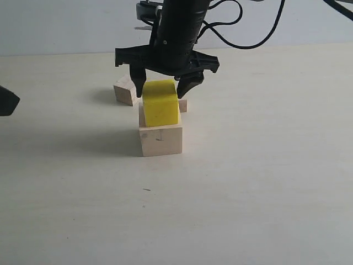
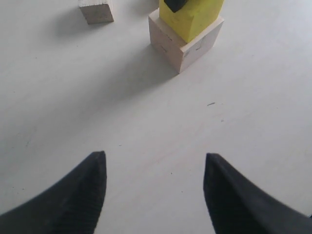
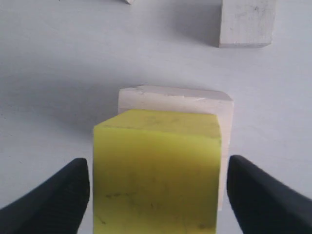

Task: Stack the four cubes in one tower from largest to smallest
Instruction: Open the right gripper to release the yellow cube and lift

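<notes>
The bright yellow cube [image 1: 160, 103] rests on the largest pale wood cube [image 1: 161, 140] in the middle of the table, two levels of the tower. My right gripper [image 1: 160, 91] hangs over it, open, one finger on each side of the yellow cube [image 3: 156, 170] with a thin gap at both. A mid-sized wood cube [image 1: 126, 90] lies behind to the left. A small wood cube [image 1: 182, 105] peeks out behind the stack. My left gripper [image 2: 155, 155] is open over bare table, with nothing between its fingers.
A black part of the left arm [image 1: 6, 100] shows at the left edge of the exterior view. The pale tabletop [image 1: 265, 182] stretches wide in front of and to the right of the stack. A white wall closes the back.
</notes>
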Available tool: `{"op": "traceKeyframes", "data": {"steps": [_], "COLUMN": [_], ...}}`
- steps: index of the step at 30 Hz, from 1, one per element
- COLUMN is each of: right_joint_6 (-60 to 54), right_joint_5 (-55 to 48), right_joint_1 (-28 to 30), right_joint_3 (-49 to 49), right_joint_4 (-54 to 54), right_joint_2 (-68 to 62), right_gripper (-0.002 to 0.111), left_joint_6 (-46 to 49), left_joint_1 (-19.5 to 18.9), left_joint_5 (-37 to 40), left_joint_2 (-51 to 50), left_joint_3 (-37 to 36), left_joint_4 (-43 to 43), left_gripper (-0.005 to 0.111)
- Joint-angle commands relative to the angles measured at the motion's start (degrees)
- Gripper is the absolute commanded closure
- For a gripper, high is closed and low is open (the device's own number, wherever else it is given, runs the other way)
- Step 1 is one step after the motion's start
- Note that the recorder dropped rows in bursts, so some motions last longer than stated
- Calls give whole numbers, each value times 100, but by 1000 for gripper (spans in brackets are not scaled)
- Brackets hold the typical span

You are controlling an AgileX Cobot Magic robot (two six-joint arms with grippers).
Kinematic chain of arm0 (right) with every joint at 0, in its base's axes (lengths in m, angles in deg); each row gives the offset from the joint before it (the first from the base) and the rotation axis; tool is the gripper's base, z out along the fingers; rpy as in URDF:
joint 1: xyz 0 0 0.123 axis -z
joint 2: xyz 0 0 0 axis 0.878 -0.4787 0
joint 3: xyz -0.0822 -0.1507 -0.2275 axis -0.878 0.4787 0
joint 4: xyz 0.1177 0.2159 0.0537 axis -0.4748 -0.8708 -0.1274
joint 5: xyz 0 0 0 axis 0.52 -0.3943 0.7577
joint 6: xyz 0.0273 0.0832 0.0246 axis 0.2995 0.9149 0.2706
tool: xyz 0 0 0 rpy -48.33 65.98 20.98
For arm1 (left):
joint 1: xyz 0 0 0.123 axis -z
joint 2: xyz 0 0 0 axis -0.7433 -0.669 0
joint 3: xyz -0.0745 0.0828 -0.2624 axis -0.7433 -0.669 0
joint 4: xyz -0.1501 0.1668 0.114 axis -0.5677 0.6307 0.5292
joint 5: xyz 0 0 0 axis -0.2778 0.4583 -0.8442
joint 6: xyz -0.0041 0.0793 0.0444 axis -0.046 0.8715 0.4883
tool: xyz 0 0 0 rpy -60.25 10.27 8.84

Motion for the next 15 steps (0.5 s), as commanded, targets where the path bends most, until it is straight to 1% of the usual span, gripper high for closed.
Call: {"op": "traceKeyframes", "data": {"steps": [1, 15], "right_joint_6": [-85, -84], "right_joint_5": [32, -660], "right_joint_1": [-5, -5], "right_joint_3": [-36, -104], "right_joint_4": [2, -52], "right_joint_2": [3, 3], "right_gripper": [28, 28], "left_joint_6": [-39, -39], "left_joint_1": [-28, -28], "left_joint_5": [-1, 9], "left_joint_2": [24, 24], "left_joint_3": [-7, -7], "left_joint_4": [-22, -22], "left_gripper": [49, 49]}}
